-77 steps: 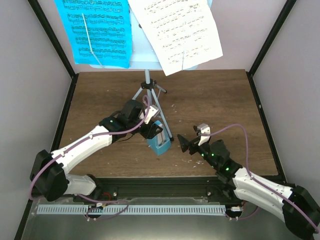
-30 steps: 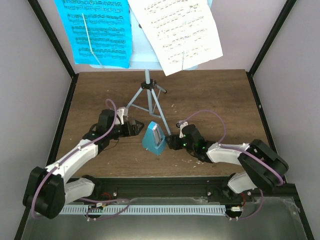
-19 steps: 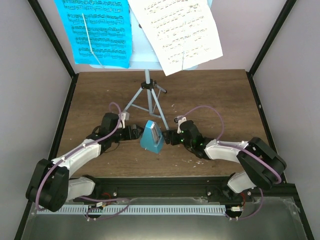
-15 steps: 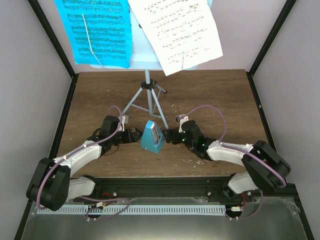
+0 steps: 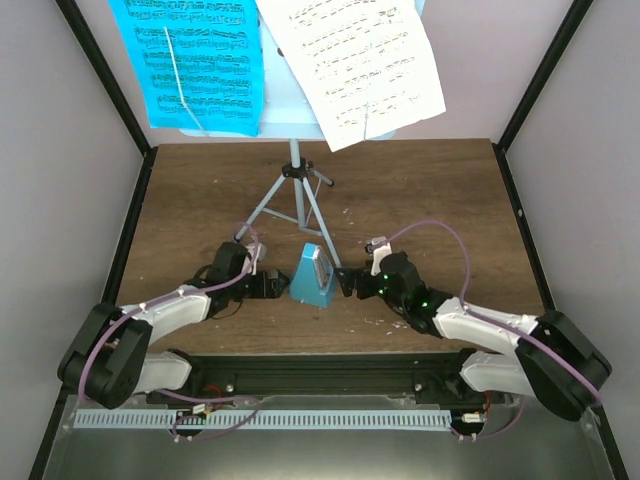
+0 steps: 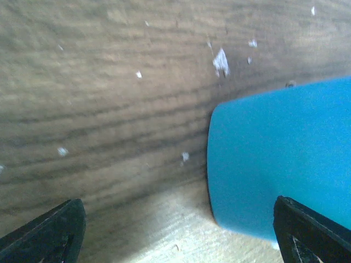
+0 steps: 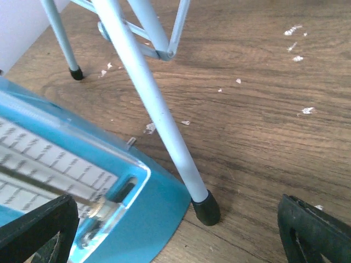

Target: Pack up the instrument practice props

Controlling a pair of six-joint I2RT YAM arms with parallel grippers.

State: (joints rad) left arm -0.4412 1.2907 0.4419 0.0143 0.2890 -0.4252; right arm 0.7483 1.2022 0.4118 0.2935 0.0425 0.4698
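The teal pyramid metronome (image 5: 312, 277) stands upright on the wooden table, right beside the music stand's front leg. The pale blue stand (image 5: 293, 172) holds a cyan sheet (image 5: 190, 60) and a white sheet (image 5: 355, 60) at the back. My left gripper (image 5: 272, 286) is low on the table at the metronome's left side, open; the teal body (image 6: 285, 164) fills the right half of the gap between its fingers (image 6: 52, 235). My right gripper (image 5: 347, 282) is open at the metronome's right. The metronome's clear front (image 7: 66, 175) and the stand's rubber foot (image 7: 207, 211) lie between its fingers.
Grey enclosure walls with black posts (image 5: 110, 90) close in the table on the left, back and right. The tripod's other legs (image 5: 262, 205) spread behind the metronome. Small white flecks (image 7: 296, 30) lie on the wood. A black rail (image 5: 330, 375) runs along the near edge.
Both grippers have dropped low to the table and closed in on the metronome from either side. The metronome has shifted slightly to the right.
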